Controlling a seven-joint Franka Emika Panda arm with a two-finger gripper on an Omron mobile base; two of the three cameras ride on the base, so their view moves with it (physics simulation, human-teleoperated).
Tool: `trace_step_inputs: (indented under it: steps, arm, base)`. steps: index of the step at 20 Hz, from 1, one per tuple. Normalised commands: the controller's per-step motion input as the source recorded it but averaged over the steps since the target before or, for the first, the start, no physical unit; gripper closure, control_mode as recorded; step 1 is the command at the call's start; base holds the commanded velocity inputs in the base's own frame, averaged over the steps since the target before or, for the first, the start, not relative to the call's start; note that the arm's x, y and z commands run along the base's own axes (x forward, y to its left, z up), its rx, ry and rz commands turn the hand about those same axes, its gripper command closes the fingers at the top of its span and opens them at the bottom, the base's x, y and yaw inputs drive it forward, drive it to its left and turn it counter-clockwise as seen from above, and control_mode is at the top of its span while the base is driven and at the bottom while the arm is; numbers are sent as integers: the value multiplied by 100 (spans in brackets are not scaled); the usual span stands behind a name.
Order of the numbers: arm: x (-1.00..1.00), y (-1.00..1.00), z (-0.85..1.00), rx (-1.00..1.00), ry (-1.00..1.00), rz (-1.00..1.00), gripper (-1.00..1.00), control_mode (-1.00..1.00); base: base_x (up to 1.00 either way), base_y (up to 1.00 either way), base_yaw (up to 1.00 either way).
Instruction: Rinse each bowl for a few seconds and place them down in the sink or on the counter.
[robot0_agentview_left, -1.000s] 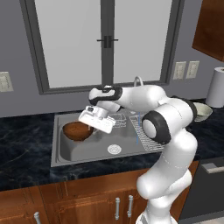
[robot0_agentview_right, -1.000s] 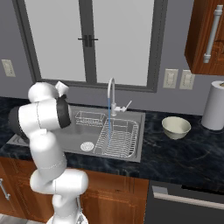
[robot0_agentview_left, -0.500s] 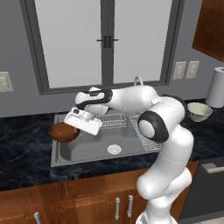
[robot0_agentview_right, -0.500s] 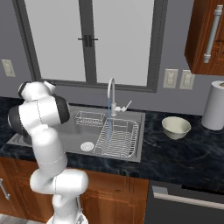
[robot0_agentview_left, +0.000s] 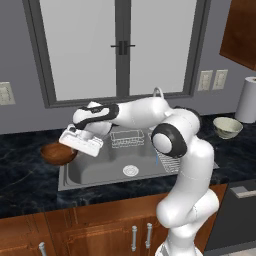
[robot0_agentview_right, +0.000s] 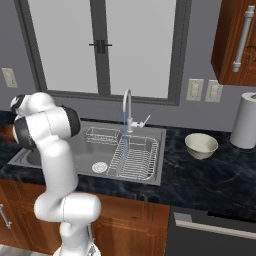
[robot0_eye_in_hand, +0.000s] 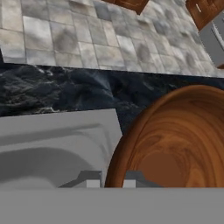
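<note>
gripper (robot0_agentview_left: 74, 146) clamped on rim of wooden bowl (robot0_agentview_left: 58, 153), bowl over black counter (robot0_agentview_left: 25, 175) just left of sink (robot0_agentview_left: 115, 165), cream bowl (robot0_agentview_right: 201, 145) on counter right of sink, faucet (robot0_agentview_right: 126, 107) running

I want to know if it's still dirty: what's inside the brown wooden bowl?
The wooden bowl looks empty: bare glossy wood grain down to its bottom. The near rim, where the jaws pinch it, is hidden at the picture's lower edge.
</note>
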Motion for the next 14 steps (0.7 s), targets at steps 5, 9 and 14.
trace_step_inputs:
  steps: [5, 9, 14]
  arm:
    - [10, 47, -3, -2, 0, 1, 100, -100]
    - [8, 45, -8, -4, 0, 1, 100, -100]
    - [7, 43, -13, -4, 0, 1, 100, -100]
  base:
    - [0, 0, 0]
    - [0, 0, 0]
    - [0, 0, 0]
